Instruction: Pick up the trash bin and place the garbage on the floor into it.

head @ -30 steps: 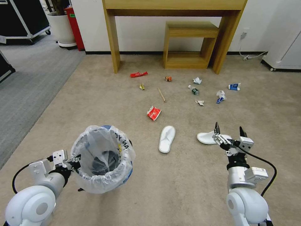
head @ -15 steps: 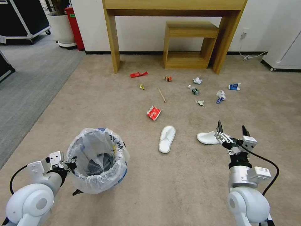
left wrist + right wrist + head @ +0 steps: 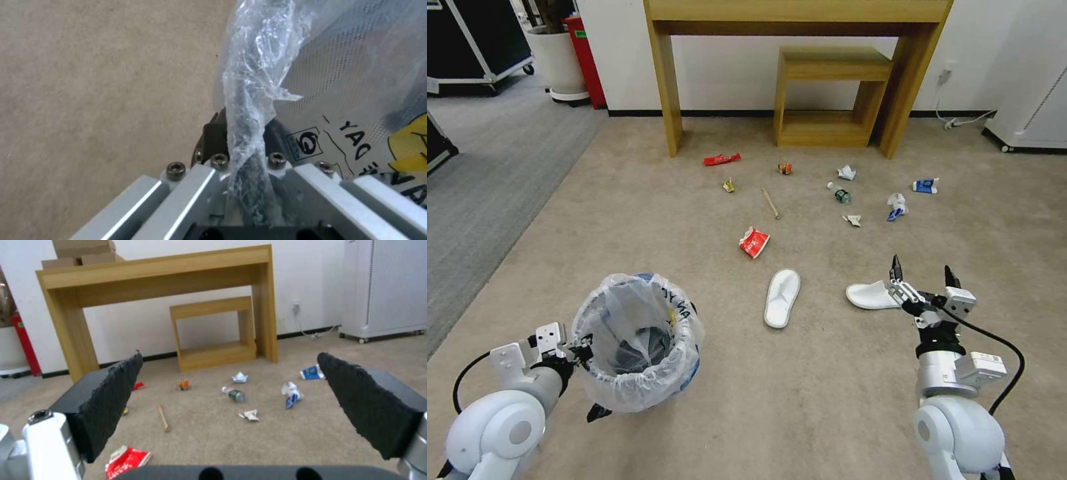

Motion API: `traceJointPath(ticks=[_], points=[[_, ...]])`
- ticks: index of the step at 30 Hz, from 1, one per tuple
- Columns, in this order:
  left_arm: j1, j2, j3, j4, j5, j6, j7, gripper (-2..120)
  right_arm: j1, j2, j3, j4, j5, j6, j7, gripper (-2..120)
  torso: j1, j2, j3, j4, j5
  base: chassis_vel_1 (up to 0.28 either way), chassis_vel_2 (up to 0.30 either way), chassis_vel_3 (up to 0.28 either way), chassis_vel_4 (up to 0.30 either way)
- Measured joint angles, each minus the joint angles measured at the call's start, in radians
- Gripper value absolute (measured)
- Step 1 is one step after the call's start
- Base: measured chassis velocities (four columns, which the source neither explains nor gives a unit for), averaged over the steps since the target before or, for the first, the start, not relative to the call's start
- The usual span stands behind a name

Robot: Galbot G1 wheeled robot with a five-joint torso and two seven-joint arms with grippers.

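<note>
Lower left of frame: left gripper clamped on the bag-lined rim of the blue trash bin. Lower right: right gripper, jaws spread and empty. Centre: garbage, including a red wrapper, on the beige carpet.

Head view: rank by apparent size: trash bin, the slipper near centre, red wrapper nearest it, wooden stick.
1. trash bin, largest, though nearest the camera
2. slipper
3. red wrapper and wooden stick: unsure; the stick looks longer but far thinner, and lies farther off.
</note>
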Motion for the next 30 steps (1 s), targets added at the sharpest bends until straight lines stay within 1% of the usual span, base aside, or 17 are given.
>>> traceJointPath(ticks=[20,24,30], points=[[-0.005,-0.003,0.013,0.009,0.009,-0.003,0.000,1,0.004,0.003,-0.006,0.003,0.007,0.001,0.006,100,0.000,0.000,0.000,0.0000,0.0000,-0.192,0.185,0.195,-0.187],[-0.006,-0.004,0.016,0.012,0.013,-0.003,0.000,1,0.006,0.003,-0.007,0.002,0.007,0.000,0.008,100,0.000,0.000,0.000,0.0000,-0.0001,-0.059,0.066,0.038,-0.081],[-0.008,-0.004,0.019,0.015,0.014,-0.003,0.001,1,0.010,0.002,-0.006,0.002,0.009,-0.004,0.008,100,0.000,0.000,0.000,0.0001,-0.0001,0.000,0.000,0.000,0.000]])
